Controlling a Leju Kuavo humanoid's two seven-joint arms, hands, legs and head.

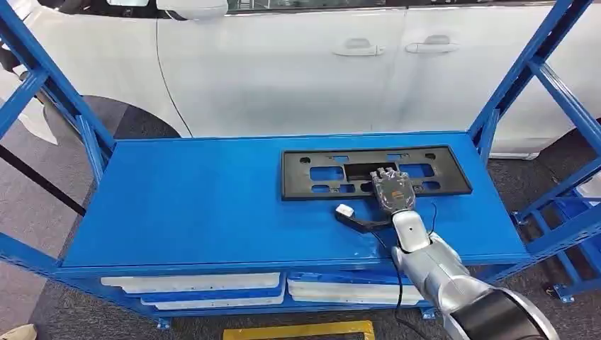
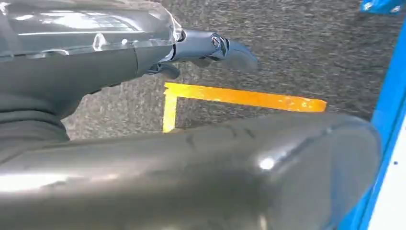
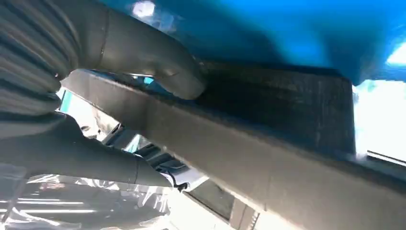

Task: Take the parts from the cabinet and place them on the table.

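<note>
A flat black rectangular part with cut-outs [image 1: 439,170] lies on the blue table top [image 1: 198,205], right of the middle. My right hand [image 1: 392,190] is on its near edge. In the right wrist view, the thumb [image 3: 158,62] presses one face of the part's edge [image 3: 268,158] and the fingers [image 3: 95,163] lie on the other face, so the hand grips it. My left hand [image 2: 210,45] hangs beside my body above the floor, one finger stretched out and nothing in it.
White parts [image 1: 191,283] lie on the shelf under the table top. Blue frame posts [image 1: 517,78] rise at both ends. A white car [image 1: 283,64] stands close behind. Yellow tape [image 2: 239,98] marks the grey floor.
</note>
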